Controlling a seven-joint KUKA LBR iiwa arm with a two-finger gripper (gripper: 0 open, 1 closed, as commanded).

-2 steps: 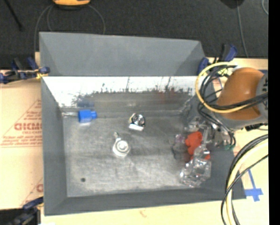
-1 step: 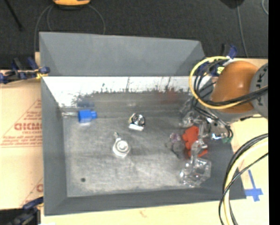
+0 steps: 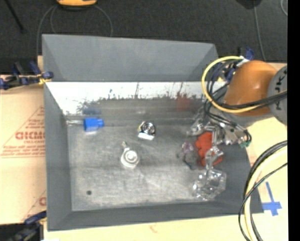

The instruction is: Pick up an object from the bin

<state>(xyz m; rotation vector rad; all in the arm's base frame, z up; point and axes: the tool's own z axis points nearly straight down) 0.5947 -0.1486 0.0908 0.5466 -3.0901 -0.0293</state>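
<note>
The grey bin (image 3: 57, 154) is lying open with most of its floor bare, and the arm (image 3: 250, 84), wearing its orange cover and looped cables, is reaching in over the right-hand wall. The tool (image 3: 210, 142) is hanging low over the right part of the floor, directly at a red thing (image 3: 204, 143) that is lying near that wall. Metal parts and wires are crowding the spot, so I cannot tell how far the tool is open or whether it is gripping anything. The red thing is looking like a small, blocky piece of hard plastic, possibly a toy part. I am judging it light and stiff, smooth enough to slip under a shallow pinch, and not fragile. The safer hold would be across its narrow width, near the middle, with the tool going well down around it rather than nipping an edge. A dark, purplish thing (image 3: 189, 154) is lying just beside it on the left, apparently touching it, and may be dragged along or get in the way of closing. From near the front wall, a crumpled clear plastic piece (image 3: 209, 184) is reaching over the red thing to the tool. It is looking thin, springy and slick, a poorer thing to pinch. Well apart to the left, a white round thing (image 3: 130, 158), a small shiny metal-and-white piece (image 3: 147, 130) and a blue block (image 3: 93, 124) are lying singly on the floor.
</note>
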